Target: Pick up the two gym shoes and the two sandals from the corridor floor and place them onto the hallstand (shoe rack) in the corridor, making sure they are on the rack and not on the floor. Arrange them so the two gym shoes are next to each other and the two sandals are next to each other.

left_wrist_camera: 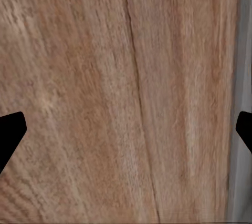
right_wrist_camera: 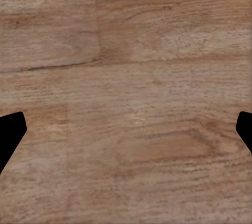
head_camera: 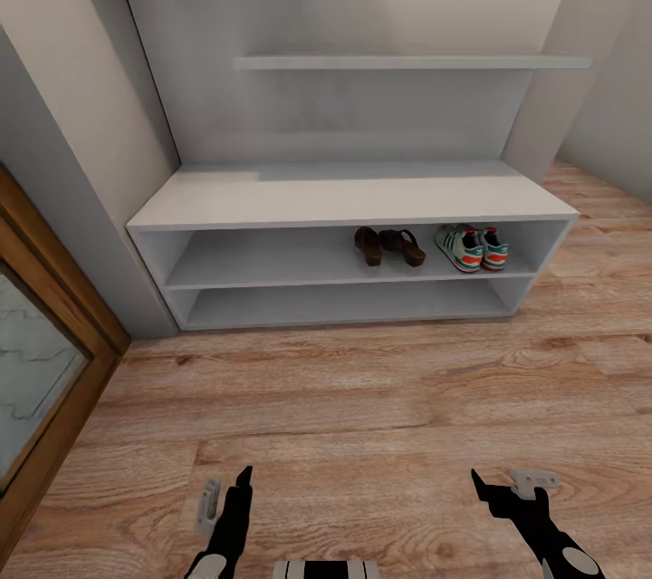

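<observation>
Both pairs already sit on the shoe rack's point(head_camera: 272, 198) upper shelf, toward its right end: sandals point(head_camera: 389, 246) side by side, gym shoes point(head_camera: 471, 247) beside them. Your left gripper point(head_camera: 226, 496) and right gripper point(head_camera: 507, 490) hang spread wide, empty, above the floor point(head_camera: 362, 398). If you adjust anything, the shoes look light and soft; pinch the heel collar.

Hallstand point(head_camera: 272, 198) upper shelf holds sandals point(head_camera: 389, 246) beside gym shoes point(head_camera: 472, 248)
</observation>
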Robot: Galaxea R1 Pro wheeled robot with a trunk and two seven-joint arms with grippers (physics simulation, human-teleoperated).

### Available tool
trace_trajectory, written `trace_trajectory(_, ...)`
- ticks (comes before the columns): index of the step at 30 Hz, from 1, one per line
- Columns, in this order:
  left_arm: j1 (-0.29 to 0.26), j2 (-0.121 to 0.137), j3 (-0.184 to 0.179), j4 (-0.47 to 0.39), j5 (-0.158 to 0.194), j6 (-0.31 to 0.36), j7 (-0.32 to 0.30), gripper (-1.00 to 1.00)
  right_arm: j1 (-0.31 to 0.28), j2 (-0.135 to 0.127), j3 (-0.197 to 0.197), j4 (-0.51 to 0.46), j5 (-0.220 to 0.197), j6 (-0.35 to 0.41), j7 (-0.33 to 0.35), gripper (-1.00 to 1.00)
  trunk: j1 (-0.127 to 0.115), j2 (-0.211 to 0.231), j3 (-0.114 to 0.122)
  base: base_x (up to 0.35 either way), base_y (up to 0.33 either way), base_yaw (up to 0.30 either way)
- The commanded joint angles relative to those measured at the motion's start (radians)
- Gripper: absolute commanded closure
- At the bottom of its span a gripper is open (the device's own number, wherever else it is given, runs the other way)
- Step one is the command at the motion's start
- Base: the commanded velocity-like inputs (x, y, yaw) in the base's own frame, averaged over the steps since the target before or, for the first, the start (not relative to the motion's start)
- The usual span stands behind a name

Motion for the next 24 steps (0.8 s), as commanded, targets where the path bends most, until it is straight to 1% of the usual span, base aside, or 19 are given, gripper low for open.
trace_trajectory(1,-0.002,0.000,-0.001,-0.002,-0.010,0.000,0.001,-1.00,0.000,0.000,0.000,0.000,0.000,0.000,0.000,-1.00,0.000,0.000,0.000,0.000,0.000,0.000)
trace_trajectory(4,-0.004,0.000,0.000,-0.007,-0.028,0.001,-0.001,-1.00,0.000,0.000,0.000,0.000,0.000,0.000,0.000,-1.00,0.000,0.000,0.000,0.000,0.000,0.000)
trace_trajectory(6,-0.005,0.000,0.006,-0.009,-0.026,0.001,-0.002,-1.00,0.000,0.000,0.000,0.000,0.000,0.000,0.000,-1.00,0.000,0.000,0.000,0.000,0.000,0.000)
trace_trajectory(8,-0.006,0.000,0.017,-0.010,-0.013,0.002,-0.003,-1.00,-0.001,0.000,0.000,0.000,0.000,0.000,0.000,-1.00,0.000,0.000,0.000,0.000,0.000,0.000)
trace_trajectory(12,-0.001,0.000,0.043,0.005,0.027,0.002,-0.001,-1.00,-0.001,0.000,0.000,-0.001,0.000,0.000,0.000,-1.00,0.000,0.000,0.000,0.000,0.000,0.000)
trace_trajectory(14,0.014,0.012,0.048,0.029,0.033,0.004,-0.003,-1.00,-0.001,0.000,0.000,-0.001,0.000,0.000,0.000,-1.00,0.000,0.000,0.000,0.000,0.000,0.000)
trace_trajectory(17,0.039,0.023,0.046,0.068,0.031,0.005,-0.006,-1.00,0.000,0.000,0.000,-0.001,0.000,0.000,0.000,-1.00,0.000,0.000,0.000,0.000,0.000,0.000)
trace_trajectory(19,0.044,0.021,0.044,0.077,0.030,0.005,-0.007,-1.00,0.000,-0.001,0.000,-0.002,0.000,-0.001,0.001,-1.00,0.000,0.000,0.000,0.000,0.000,0.000)
trace_trajectory(21,0.049,0.010,0.042,0.080,0.030,0.006,-0.008,-1.00,0.000,-0.001,0.000,-0.003,0.000,0.000,0.001,-1.00,0.000,0.000,0.000,0.000,0.000,0.000)
trace_trajectory(24,0.051,0.000,0.042,0.060,0.030,0.006,-0.016,-1.00,0.000,-0.001,0.000,-0.003,0.000,-0.001,0.001,-1.00,0.000,0.000,0.000,0.000,0.000,0.000)
